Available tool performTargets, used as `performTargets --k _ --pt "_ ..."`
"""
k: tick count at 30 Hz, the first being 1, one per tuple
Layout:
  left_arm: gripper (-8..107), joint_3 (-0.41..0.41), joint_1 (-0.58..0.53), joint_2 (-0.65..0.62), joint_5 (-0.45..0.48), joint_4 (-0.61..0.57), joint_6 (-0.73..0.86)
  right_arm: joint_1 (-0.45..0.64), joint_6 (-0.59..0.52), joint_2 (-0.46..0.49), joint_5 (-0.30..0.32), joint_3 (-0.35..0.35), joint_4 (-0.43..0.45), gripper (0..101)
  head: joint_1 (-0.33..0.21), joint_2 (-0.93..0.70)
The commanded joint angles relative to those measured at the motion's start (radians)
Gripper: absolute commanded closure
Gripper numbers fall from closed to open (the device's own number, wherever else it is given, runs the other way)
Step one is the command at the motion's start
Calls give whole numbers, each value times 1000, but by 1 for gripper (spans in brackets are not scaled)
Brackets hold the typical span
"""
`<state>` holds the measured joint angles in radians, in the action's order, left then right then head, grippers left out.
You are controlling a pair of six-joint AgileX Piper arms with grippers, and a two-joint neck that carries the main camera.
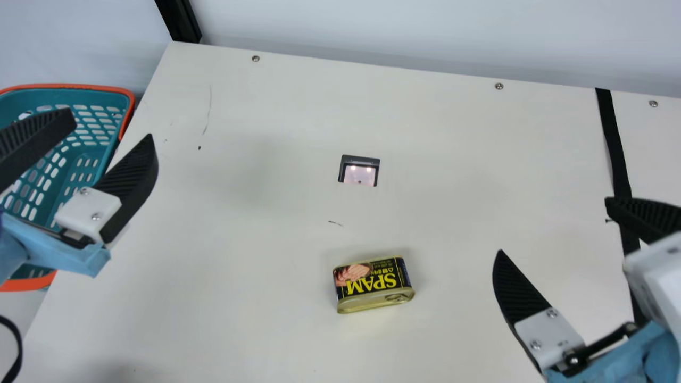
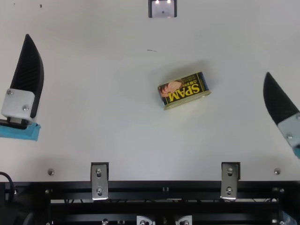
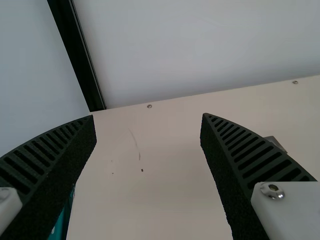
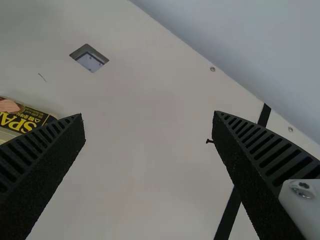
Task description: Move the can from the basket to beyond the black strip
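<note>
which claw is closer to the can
Right. The right claw is off to the right of the can; the left claw is farther away on its left, over toward the teal basket.

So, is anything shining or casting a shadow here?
Main view: two bright spots in the small panel set into the table, reflections or lamps, I can't tell; a faint, soft-edged shadow at the can's far side. Top view: both spots and that shadow too.
</note>
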<state>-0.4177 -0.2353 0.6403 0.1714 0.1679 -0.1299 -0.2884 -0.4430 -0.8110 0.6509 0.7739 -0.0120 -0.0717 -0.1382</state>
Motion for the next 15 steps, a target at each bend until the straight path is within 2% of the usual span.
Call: performTargets --k 1,7,15 --pt "9 0 0 0 0 0 0 -3 -78 -85 33 78 -27 0 -1 11" --pt "9 0 0 0 0 0 0 -15 -334 -210 144 191 -129 0 -1 11" --pt "9 0 0 0 0 0 0 -24 -653 -323 297 264 -201 0 -1 11"
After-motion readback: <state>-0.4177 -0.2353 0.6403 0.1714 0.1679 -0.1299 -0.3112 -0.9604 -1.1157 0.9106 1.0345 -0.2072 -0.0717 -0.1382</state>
